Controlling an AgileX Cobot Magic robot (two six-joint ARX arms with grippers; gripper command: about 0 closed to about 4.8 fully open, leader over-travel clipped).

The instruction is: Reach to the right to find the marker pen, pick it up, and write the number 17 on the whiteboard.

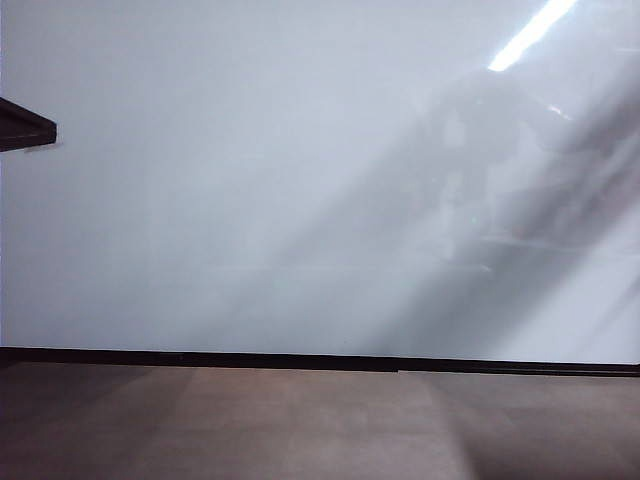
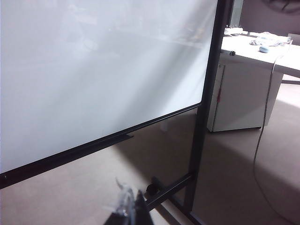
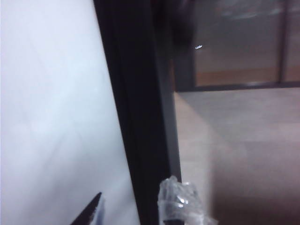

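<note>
Facing one whiteboard with two grippers nearby.
Right gripper sits parted and empty beside the board's black frame; left gripper's state is unclear.

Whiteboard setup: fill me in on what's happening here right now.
Nothing is being handled yet. The whiteboard is blank, with no writing on it. No marker pen shows in any view. The right gripper is near the board's black side frame; its fingertips, one wrapped in clear plastic, stand apart with nothing between them. Only a tip of the left gripper shows, low in front of the board's stand, so its state cannot be told. A white desk stands beyond the board.
</note>
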